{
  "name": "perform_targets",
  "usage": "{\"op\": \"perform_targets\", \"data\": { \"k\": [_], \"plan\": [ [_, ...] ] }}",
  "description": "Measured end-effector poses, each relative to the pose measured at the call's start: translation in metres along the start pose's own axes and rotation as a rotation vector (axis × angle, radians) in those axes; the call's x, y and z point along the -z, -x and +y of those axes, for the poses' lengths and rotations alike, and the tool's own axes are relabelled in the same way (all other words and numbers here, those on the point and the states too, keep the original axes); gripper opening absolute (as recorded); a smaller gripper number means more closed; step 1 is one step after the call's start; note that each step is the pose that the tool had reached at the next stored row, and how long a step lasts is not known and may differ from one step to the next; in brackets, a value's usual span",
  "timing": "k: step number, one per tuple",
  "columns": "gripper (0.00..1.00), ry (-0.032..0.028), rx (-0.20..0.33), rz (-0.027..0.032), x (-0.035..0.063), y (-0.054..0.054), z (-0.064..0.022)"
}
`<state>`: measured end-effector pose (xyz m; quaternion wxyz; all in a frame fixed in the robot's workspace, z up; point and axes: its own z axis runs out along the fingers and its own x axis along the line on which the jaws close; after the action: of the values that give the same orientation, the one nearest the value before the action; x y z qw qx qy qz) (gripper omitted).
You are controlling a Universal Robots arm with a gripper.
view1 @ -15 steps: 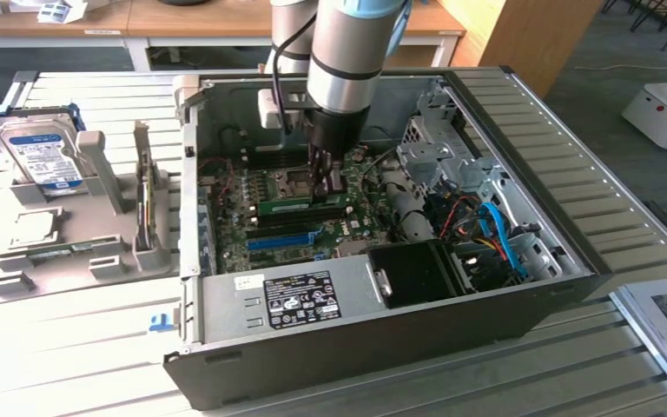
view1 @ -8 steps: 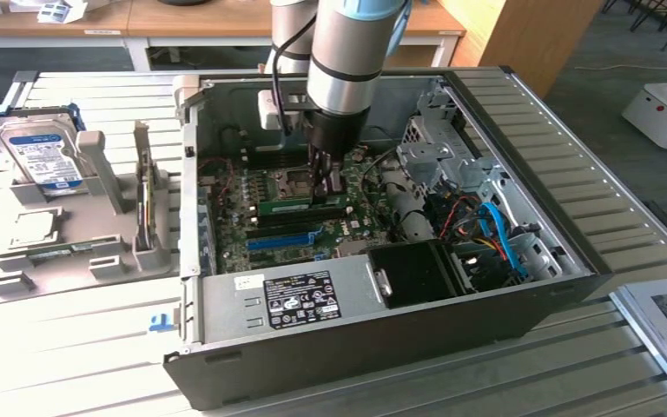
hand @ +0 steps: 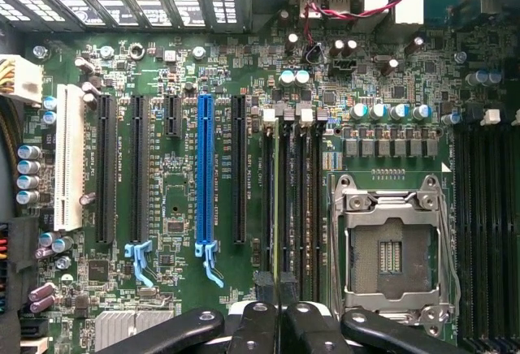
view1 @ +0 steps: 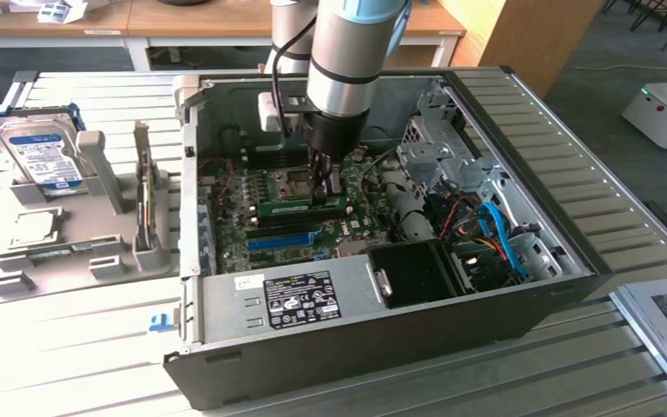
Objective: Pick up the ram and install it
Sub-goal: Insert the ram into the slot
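Writing, drive: the hard drive (view1: 38, 152), standing in a grey holder (view1: 79, 252) at the exterior view's left, has a white and blue label; the text is too small to read.
Writing, case: a black sticker (view1: 299, 300) with white marks sits on the metal box at the near side of the computer case (view1: 542, 217); it can't be read.
Writing, board: there is fine white print beside the slots of the motherboard (hand: 171, 208), not legible. No brand name can be made out.
Ram, look: the ram (view1: 287, 207) is a slim green strip in the exterior view. The wrist view sees it edge-on as a thin pale-green line (hand: 279, 208).
Ram, place: inside the case, centre of the exterior view. It stands upright in a black memory slot between the blue slot (hand: 205, 175) and the CPU socket (hand: 390, 248).
Tool: the gripper (view1: 331, 189) reaches straight down into the case. Its black fingers (hand: 258, 325) are pinched together on the ram's top edge at one end.
Support: the case rests on a slatted table (view1: 79, 347).
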<state>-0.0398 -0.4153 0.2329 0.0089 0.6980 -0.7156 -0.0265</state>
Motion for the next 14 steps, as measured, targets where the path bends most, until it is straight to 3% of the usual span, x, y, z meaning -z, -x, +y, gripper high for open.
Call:
{"op": "perform_targets", "data": {
  "k": [14],
  "plan": [
    [0.12,0.0000,0.000,-0.0001,0.0000,-0.0015,-0.0010]
  ]
}}
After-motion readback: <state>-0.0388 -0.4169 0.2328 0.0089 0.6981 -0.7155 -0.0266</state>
